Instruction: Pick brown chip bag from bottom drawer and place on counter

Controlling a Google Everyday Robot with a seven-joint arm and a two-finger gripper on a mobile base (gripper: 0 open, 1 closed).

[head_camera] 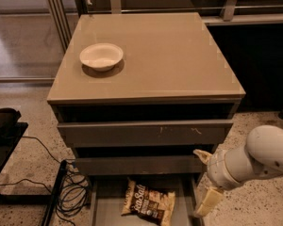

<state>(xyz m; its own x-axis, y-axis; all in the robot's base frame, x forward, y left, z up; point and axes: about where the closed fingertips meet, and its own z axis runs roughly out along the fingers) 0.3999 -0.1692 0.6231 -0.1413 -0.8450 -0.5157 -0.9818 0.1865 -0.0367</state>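
The brown chip bag (148, 202) lies flat on the floor of the pulled-out bottom drawer (108, 211), with its "Sea Salt" script facing up. The counter (170, 55) is the glossy taupe top of the three-drawer cabinet. My gripper (205, 180) hangs at the lower right, at the drawer's right wall and to the right of the bag. Its two cream fingers (207, 202) are spread wide apart, one up and one down, with nothing between them. The white arm comes in from the right edge.
A white bowl (101, 56) stands on the counter's left half. The two upper drawers (146, 133) are slightly ajar. Black cables (68, 192) and a black stand lie on the speckled floor at the left. A dark wall panel stands at the right.
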